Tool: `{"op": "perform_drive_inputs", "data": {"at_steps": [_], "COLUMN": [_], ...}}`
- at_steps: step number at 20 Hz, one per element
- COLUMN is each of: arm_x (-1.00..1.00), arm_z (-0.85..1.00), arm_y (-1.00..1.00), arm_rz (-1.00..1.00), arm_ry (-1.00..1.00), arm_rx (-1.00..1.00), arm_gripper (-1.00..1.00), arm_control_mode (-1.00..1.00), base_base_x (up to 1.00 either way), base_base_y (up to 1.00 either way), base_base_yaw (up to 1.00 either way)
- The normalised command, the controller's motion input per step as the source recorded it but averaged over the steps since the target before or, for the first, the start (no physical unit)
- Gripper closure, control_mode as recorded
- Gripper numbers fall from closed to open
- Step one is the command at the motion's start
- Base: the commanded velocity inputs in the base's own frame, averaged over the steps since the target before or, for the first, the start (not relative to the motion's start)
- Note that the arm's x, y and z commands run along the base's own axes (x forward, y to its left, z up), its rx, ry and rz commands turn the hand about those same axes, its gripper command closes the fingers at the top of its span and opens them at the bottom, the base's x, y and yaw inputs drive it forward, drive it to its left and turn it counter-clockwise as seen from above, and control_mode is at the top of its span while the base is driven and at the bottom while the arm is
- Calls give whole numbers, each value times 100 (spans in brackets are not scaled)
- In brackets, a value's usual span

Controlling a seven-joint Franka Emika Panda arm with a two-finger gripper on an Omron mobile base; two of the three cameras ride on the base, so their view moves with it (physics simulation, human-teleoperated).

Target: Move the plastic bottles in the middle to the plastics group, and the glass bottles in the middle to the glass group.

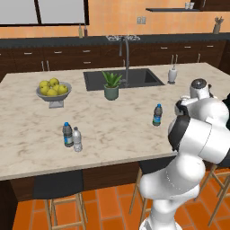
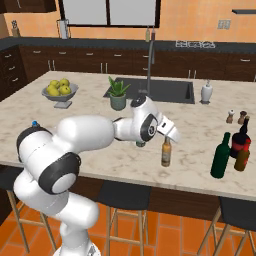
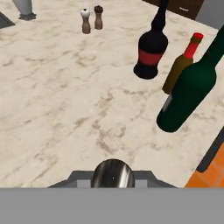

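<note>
My gripper (image 2: 166,139) is shut on the neck of the slim amber-brown bottle (image 2: 166,152), holding it upright at the counter's near middle. Its metal cap (image 3: 113,173) shows low in the hand view. To the right stands the dark green bottle (image 2: 220,156), beside the near-black bottle with a red band (image 2: 243,135) and a small brown red-capped bottle (image 2: 242,158). The dark grey blue-capped water bottle (image 1: 157,114) stands mid-counter, just left of my arm. Far left stands the plastics pair: a darker blue-capped bottle (image 1: 67,134) and a white-capped clear one (image 1: 77,139).
A bowl of yellow fruit (image 1: 54,91), a potted plant (image 1: 111,86), the sink (image 1: 134,78) with its tap and a soap dispenser (image 1: 172,74) line the back. Salt and pepper shakers (image 2: 236,117) stand behind the glass bottles. Stools sit under the counter's near edge.
</note>
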Motion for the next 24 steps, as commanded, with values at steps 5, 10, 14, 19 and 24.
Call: {"op": "perform_drive_inputs", "data": {"at_steps": [5, 10, 14, 19, 24], "arm_x": [35, 25, 28, 22, 12], "arm_z": [0, 0, 5, 3, 0], "arm_y": [-61, -66, -57, -56, -50], "arm_rz": [0, 0, 0, 0, 0], "arm_ry": [-1, 0, 0, 0, 0], "arm_rx": [0, 0, 1, 2, 2], "arm_gripper": [100, 100, 100, 100, 100], "arm_control_mode": [-100, -100, -100, -100, -100], "base_base_x": [0, 0, 0, 0, 0], "base_base_y": [0, 0, 0, 0, 0], "base_base_yaw": [0, 0, 0, 0, 0]}}
